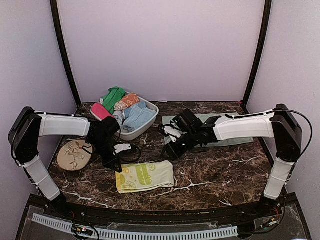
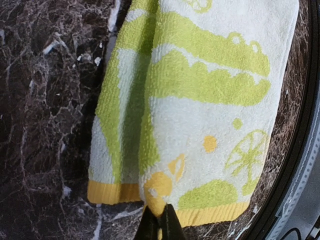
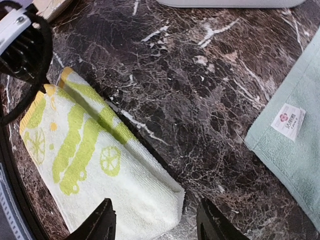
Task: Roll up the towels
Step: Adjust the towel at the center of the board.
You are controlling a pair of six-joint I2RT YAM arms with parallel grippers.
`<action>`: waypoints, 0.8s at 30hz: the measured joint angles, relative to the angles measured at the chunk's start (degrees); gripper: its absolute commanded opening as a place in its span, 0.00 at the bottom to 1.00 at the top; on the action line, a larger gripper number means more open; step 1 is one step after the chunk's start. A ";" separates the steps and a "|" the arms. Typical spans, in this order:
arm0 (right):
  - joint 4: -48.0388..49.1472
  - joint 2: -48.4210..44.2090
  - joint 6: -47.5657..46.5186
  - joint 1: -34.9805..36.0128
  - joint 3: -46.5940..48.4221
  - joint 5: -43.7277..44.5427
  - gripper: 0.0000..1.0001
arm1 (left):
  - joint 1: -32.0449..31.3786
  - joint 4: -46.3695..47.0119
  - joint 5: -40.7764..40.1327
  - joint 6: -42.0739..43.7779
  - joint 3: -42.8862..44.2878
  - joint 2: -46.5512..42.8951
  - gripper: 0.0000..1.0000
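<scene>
The yellow-lime patterned towel point(image 1: 145, 176) lies folded flat on the dark marble table near the front. My left gripper point(image 1: 118, 168) is shut on its left yellow hem, pinching a small fold of cloth point(image 2: 159, 197). My right gripper point(image 1: 170, 152) is open and empty, hovering over the towel's right end point(image 3: 150, 200). The pale mint towel point(image 1: 210, 131) lies flat under the right arm; its corner with a white label shows in the right wrist view point(image 3: 292, 150). The hot-pink towel point(image 1: 100, 111) sits in the basket.
A white basket point(image 1: 145, 125) at the back left holds several rolled and loose cloths in green, orange and blue. A round patterned plate point(image 1: 74, 154) lies at the left. The table's front edge point(image 1: 160, 207) runs just below the yellow-lime towel.
</scene>
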 measured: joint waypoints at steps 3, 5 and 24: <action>1.14 0.11 -3.87 0.50 -0.02 -0.66 0.57 | -0.02 -0.94 0.13 -0.11 1.81 0.00 0.00; 1.79 0.31 -6.80 0.52 0.00 -1.62 0.59 | -0.02 -1.31 0.24 -0.15 3.17 0.00 0.00; 9.16 5.40 -11.43 -6.45 -4.07 -22.16 0.51 | -0.02 -3.58 1.51 -1.22 12.15 0.52 0.00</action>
